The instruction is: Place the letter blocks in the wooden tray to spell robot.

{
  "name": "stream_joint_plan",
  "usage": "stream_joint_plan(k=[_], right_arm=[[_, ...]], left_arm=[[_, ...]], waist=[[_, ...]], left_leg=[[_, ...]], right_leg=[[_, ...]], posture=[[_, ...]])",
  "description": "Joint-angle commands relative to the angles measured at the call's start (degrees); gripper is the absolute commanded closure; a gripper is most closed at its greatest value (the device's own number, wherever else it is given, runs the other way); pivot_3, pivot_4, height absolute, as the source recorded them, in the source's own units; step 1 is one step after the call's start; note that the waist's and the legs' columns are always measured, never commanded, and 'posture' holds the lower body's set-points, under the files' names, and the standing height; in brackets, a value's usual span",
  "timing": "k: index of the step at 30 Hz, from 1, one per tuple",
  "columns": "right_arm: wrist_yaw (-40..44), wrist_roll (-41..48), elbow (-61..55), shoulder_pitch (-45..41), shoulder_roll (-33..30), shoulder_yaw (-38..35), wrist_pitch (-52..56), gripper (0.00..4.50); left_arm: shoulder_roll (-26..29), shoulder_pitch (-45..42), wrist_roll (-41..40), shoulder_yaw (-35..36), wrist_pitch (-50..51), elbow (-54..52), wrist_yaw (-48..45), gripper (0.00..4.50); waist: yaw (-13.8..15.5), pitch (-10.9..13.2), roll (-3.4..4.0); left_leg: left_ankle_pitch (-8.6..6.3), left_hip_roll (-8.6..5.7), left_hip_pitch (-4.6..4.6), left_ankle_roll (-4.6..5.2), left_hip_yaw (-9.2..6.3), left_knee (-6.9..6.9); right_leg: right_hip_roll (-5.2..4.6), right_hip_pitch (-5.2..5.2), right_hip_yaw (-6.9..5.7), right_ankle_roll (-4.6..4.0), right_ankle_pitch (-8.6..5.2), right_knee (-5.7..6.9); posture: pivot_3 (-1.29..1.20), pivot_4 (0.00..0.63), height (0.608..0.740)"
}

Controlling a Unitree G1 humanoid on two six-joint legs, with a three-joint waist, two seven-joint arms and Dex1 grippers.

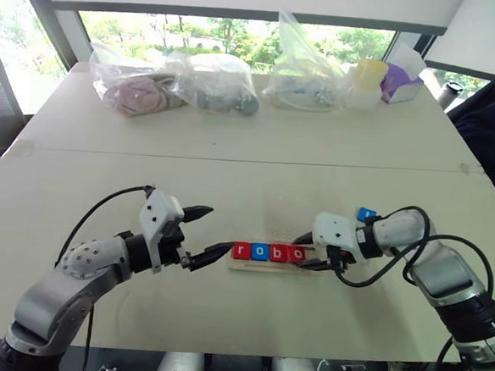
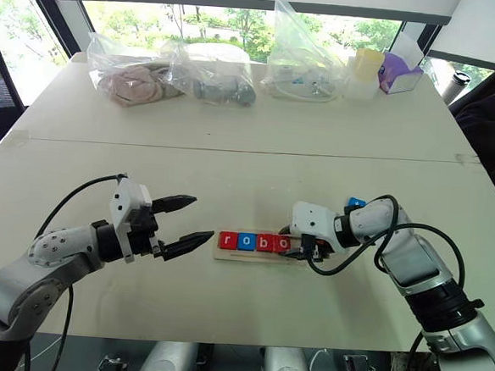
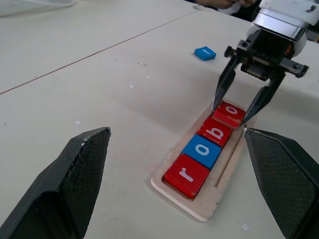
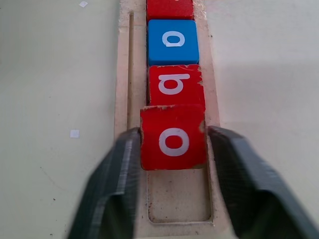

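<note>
The wooden tray point(image 1: 263, 267) lies on the table in front of me and holds a row of letter blocks: red r point(image 1: 241, 250), blue o point(image 1: 259, 252), red b point(image 1: 278, 253) and red o point(image 1: 296, 254). My right gripper point(image 3: 232, 112) reaches down from the tray's right end, with its fingers point(image 4: 117, 179) closed on both sides of the red o point(image 4: 173, 137). The slot point(image 4: 179, 201) behind that block is bare wood. A blue block point(image 1: 366, 214) lies loose on the table beyond my right wrist. Left of the tray, my left gripper point(image 1: 221, 228) hovers wide open and holds nothing.
Several clear plastic bags point(image 1: 174, 83) of items, a yellow-lidded cup point(image 1: 367, 82) and a purple box point(image 1: 401, 82) line the table's far edge. A person's dark sleeve point(image 1: 489, 126) shows at the far right. A seam point(image 1: 232, 159) crosses the table.
</note>
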Motion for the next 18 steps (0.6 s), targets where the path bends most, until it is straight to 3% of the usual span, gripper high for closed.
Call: stream_joint_plan(k=[1, 2, 14, 18], right_arm=[[-0.1, 0.3, -1.6, -1.0, 0.2, -0.6, 0.4, 0.29], [-0.1, 0.4, -1.8, -1.1, 0.2, -0.7, 0.7, 0.07], [-9.7, 5.0, -1.8, -3.4, 2.4, -10.6, 10.2, 0.07], [-11.0, 5.4, -1.0, -1.0, 0.6, -14.0, 11.0, 0.07]], left_arm=[[0.0, -0.3, -0.8, 0.7, 0.0, -1.9, 0.2, 0.0], [0.0, -0.3, -0.8, 0.7, 0.0, -1.9, 0.2, 0.0], [-0.3, -0.7, -0.7, 0.2, -0.3, -1.5, -0.1, 0.0], [-0.5, -1.2, -0.4, -0.1, -0.5, -1.0, -0.3, 0.0]], waist=[[0.0, 0.0, 0.0], [0.0, 0.0, 0.0], [0.1, 0.0, 0.0], [0.2, 0.0, 0.0]], left_leg=[[0.0, 0.0, 0.0, 0.0, 0.0, 0.0], [0.0, 0.0, 0.0, 0.0, 0.0, 0.0], [0.0, 0.0, -0.01, 0.0, -0.01, -0.02], [0.0, -0.01, -0.03, 0.0, -0.01, 0.01]], right_leg=[[0.0, 0.0, 0.0, 0.0, 0.0, 0.0], [0.0, 0.0, 0.0, 0.0, 0.0, 0.0], [0.0, -0.01, 0.0, -0.01, 0.0, 0.0], [-0.02, 0.0, 0.0, -0.01, 0.0, 0.0]], posture=[[0.0, 0.15, 0.74], [0.0, 0.15, 0.74], [0.0, 0.15, 0.74], [0.0, 0.15, 0.74]])
